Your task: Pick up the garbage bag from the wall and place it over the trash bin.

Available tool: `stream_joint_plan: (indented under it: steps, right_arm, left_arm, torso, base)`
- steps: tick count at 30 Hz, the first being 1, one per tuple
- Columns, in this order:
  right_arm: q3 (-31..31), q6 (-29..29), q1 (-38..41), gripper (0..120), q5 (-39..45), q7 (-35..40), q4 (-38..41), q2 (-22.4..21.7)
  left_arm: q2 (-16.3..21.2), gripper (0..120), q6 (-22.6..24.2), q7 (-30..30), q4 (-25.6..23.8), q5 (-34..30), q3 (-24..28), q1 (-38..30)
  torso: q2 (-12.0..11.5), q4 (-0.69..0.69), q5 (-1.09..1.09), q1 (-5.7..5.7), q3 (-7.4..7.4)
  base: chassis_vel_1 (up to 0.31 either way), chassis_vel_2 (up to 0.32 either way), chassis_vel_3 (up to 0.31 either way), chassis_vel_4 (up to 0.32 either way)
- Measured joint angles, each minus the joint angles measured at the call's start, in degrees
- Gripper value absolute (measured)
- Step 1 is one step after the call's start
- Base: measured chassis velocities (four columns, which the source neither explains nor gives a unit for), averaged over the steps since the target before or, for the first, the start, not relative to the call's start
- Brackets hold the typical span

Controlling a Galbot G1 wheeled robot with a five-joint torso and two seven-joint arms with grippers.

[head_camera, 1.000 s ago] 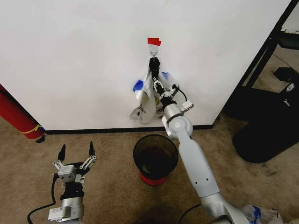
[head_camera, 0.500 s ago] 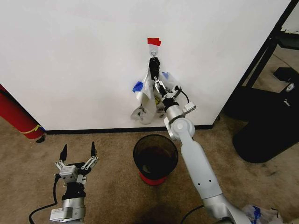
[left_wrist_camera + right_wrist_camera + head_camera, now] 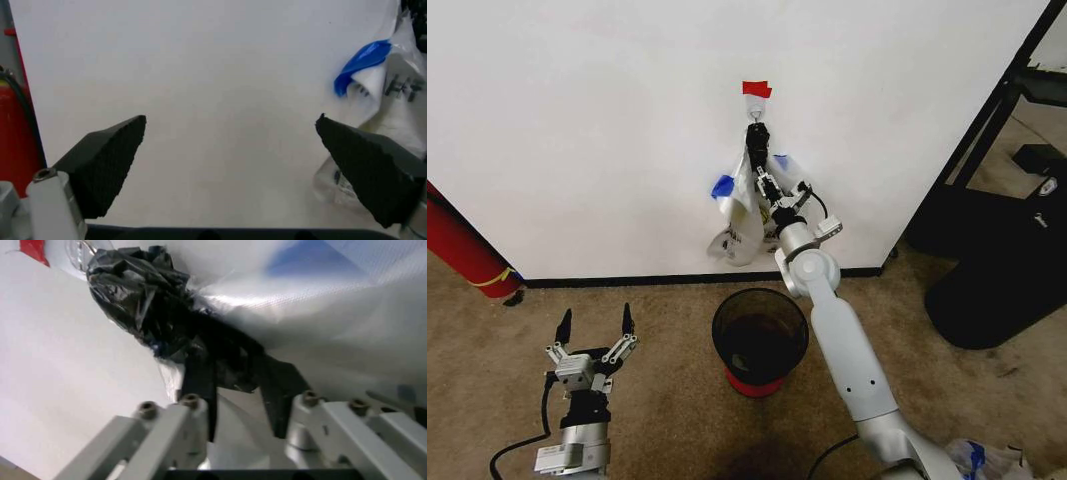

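The garbage bag (image 3: 745,215), see-through crinkly plastic with blue patches, hangs from a small hook (image 3: 755,116) under red tape (image 3: 756,89) on the white wall (image 3: 577,130). My right gripper (image 3: 760,173) is raised to the bag's bunched neck. In the right wrist view its fingers (image 3: 200,390) stand close together on either side of the dark twisted plastic (image 3: 167,315), closing on it (image 3: 230,367). The black wire-mesh trash bin (image 3: 760,335) with a red base stands on the carpet just below. My left gripper (image 3: 594,325) is open low on the left, facing the wall (image 3: 230,120), with the bag (image 3: 393,100) off to one side.
A red cylinder (image 3: 462,245) leans at the wall's left end. A big black rounded object (image 3: 997,270) and a black frame (image 3: 1017,80) stand at the right. Another plastic bag (image 3: 977,458) lies at the lower right. Open carpet lies around the bin.
My right gripper has shifted slightly at the bag's neck and the bag's folds have moved with it. The left arm has barely moved.
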Motion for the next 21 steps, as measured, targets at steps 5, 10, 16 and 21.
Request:
stream_joint_plan:
  steps: [5,10,16,21]
  right_arm:
    - [0.1,0.0,0.0,1,0.0,0.3,0.5,0.2]
    - [0.0,0.0,-0.6,0,-0.3,0.6,1.4,0.2]
    - [-0.2,0.2,-3.4,0,-1.4,1.0,4.4,-0.6]
    - [-0.2,0.3,-6.9,0,-2.3,1.1,7.7,-1.5]
  left_arm:
    - [0.1,100,-0.3,0.0,0.0,-0.2,-0.2,0.2]
    - [0.1,100,-0.4,0.0,0.0,-0.3,0.1,-0.1]
    - [0.1,100,-0.4,0.1,0.0,-0.3,0.2,0.0]
    - [0.3,100,-0.4,0.1,0.0,-0.3,0.3,-0.2]
  torso:
    - [0.0,0.00,0.00,0.00,0.00]
    - [0.0,0.00,0.00,0.00,0.00]
    - [0.0,0.00,0.00,0.00,0.00]
    - [0.0,-0.01,0.01,0.00,0.00]
  base:
    - [0.000,0.000,0.000,0.000]
    - [0.000,0.000,0.000,0.000]
    - [0.000,0.000,0.000,0.000]
    - [0.000,0.000,0.000,0.000]
